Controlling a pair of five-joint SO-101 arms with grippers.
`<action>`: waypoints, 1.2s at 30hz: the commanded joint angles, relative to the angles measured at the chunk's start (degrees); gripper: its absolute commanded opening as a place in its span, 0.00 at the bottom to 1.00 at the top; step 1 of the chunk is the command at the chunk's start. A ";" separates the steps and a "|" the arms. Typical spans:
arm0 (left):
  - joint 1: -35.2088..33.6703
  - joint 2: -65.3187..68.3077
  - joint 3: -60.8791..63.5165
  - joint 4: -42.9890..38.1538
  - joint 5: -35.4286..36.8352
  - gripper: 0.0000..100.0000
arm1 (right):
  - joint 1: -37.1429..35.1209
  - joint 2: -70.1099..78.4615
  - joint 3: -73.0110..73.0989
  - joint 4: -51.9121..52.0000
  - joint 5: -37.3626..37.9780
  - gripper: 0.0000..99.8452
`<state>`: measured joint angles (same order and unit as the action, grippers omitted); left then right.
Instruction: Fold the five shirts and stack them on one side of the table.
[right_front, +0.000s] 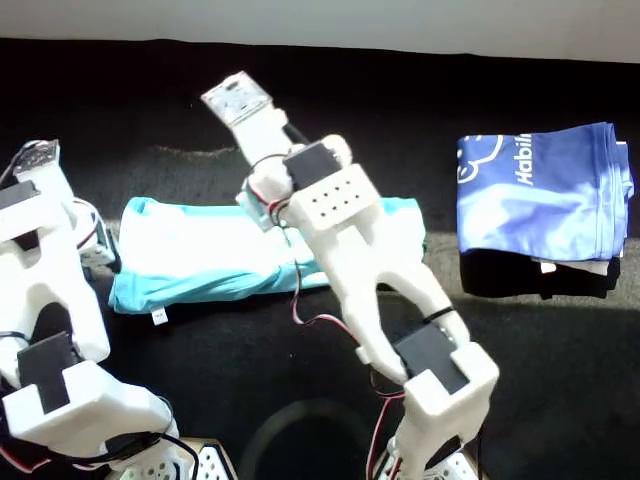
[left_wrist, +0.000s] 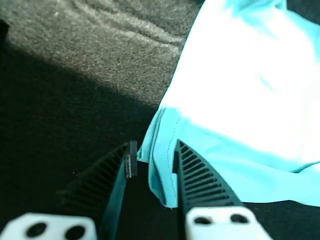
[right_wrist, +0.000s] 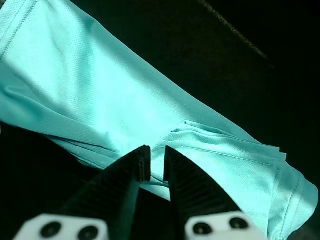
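1. Far left, the left gripper (left_wrist: 154, 146) sits low at the end of the turquoise shirt (right_front: 200, 250), a smooth cloth folded into a long band. Its jaws stand apart with the shirt's hemmed corner between them. The cloth hugs one finger and there is a dark gap at the other, so nothing is clamped.
2. Under and behind that gripper there's the black felt-like table cover (right_front: 250, 330), half in shadow and half in bright sun.
3. The turquoise shirt runs from the left gripper across to the right gripper (right_wrist: 156, 150), lying flat with a small white tag at its near corner.
4. The right gripper is above the shirt's folded edge. Its jaws are almost together with no cloth held between them.
5. The white right arm (right_front: 370, 250) slants across the shirt's far end and hides most of it, and a red cable (right_front: 297, 300) trails over the near hem.
6. Well beyond the right gripper, out on the table's right side, there's a stack: a shiny blue folded shirt (right_front: 540, 195) on top, a black garment (right_front: 520, 275) beneath, and a sliver of white cloth (right_front: 590, 266) between them.
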<state>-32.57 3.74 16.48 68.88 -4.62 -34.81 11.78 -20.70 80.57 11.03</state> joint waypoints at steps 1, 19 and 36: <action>1.98 0.40 -3.03 -1.14 0.53 0.23 | 7.69 -6.64 -4.79 8.57 5.01 0.18; 2.15 37.14 -36.18 9.67 -4.66 0.22 | 31.60 -32.31 3.74 20.26 7.12 0.18; -0.22 45.85 -56.40 23.38 -7.74 0.01 | 47.34 -55.08 61.32 -5.76 7.30 0.18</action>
<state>-28.62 50.15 -36.44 90.59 -11.30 11.60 -39.21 29.05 81.80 17.71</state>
